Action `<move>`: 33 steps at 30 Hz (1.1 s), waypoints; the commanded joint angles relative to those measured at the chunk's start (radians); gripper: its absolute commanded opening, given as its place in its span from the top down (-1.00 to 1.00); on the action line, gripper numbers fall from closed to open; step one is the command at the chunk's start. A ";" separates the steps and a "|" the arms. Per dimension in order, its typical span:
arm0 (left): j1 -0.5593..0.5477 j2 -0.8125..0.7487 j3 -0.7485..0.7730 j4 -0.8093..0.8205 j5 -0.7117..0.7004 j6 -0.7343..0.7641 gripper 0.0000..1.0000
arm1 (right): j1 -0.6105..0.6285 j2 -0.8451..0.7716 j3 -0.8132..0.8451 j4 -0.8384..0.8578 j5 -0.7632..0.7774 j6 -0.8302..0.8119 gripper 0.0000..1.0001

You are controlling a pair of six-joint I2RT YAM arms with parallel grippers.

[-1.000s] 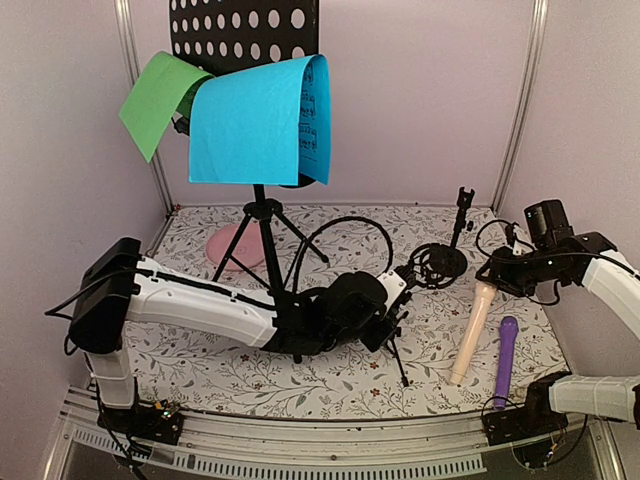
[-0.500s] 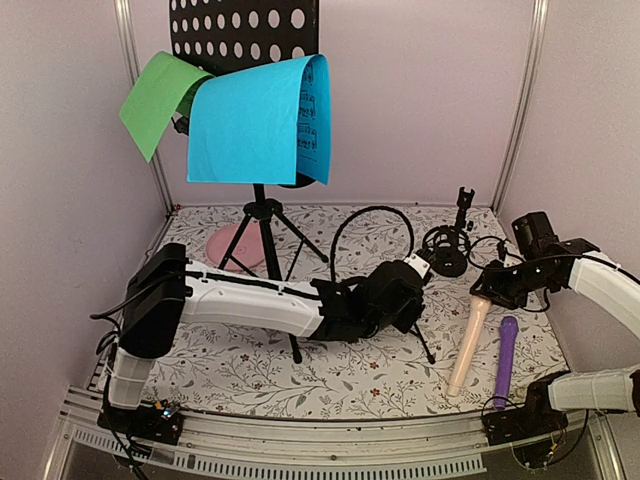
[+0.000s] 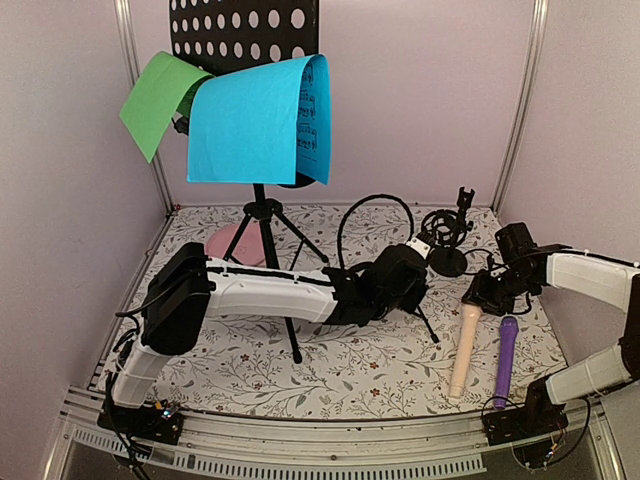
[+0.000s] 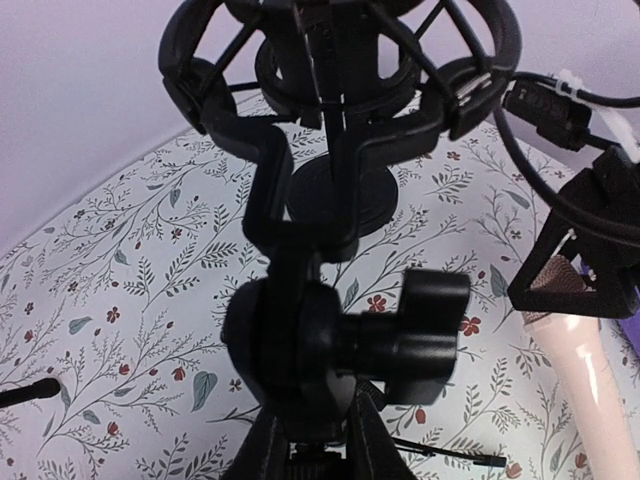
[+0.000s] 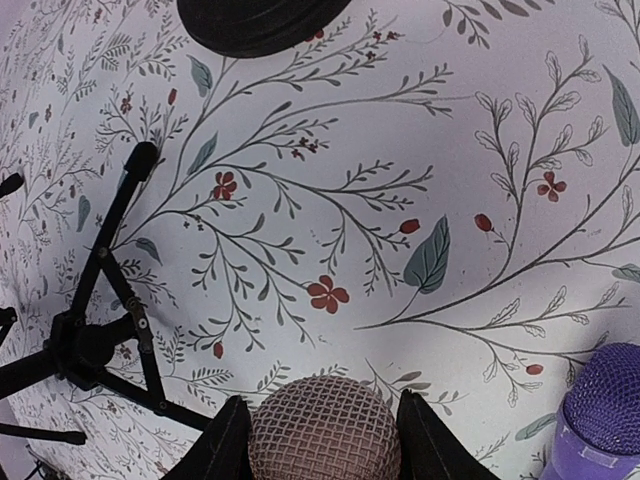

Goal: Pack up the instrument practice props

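Observation:
My left gripper (image 3: 416, 254) is shut on the stem of a small black mic support (image 4: 300, 330) with a cage top (image 3: 443, 226), held above the mat. In the left wrist view the gripper (image 4: 310, 442) sits at the bottom edge. My right gripper (image 3: 480, 296) is shut on the mesh head (image 5: 325, 432) of the beige microphone (image 3: 464, 348), which lies on the mat. The purple microphone (image 3: 505, 358) lies beside it. A second mic support (image 3: 461, 206) stands on a round base. The blue paper (image 3: 255, 120) and the green paper (image 3: 152, 100) hang on the black perforated music rack (image 3: 240, 28).
The rack's tripod (image 3: 265, 225) stands at the back left, with a pink disc (image 3: 228, 245) behind it. Thin tripod legs (image 5: 100, 330) of the held support reach near the right gripper. Pale walls close the back and both sides.
My left arm has swung right and toward the back with the mic support in it. My right gripper has come down and left, and the beige microphone's head has shifted with it.

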 commanded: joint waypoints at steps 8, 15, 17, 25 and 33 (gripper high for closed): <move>0.019 0.005 -0.015 -0.011 0.020 -0.034 0.72 | -0.028 0.081 -0.015 0.131 0.026 0.023 -0.10; 0.020 0.007 -0.017 -0.008 0.029 -0.039 0.42 | -0.030 0.083 -0.009 0.140 0.022 0.028 -0.26; 0.019 0.007 -0.016 -0.004 0.035 -0.038 0.34 | -0.031 0.069 -0.003 0.132 0.027 0.027 -0.26; 0.013 -0.004 -0.022 -0.004 0.033 -0.027 -0.05 | -0.032 -0.006 0.037 0.073 0.056 0.015 -0.29; -0.025 -0.062 -0.032 -0.001 -0.062 0.003 -0.61 | -0.032 -0.150 0.093 -0.004 0.124 -0.004 -0.36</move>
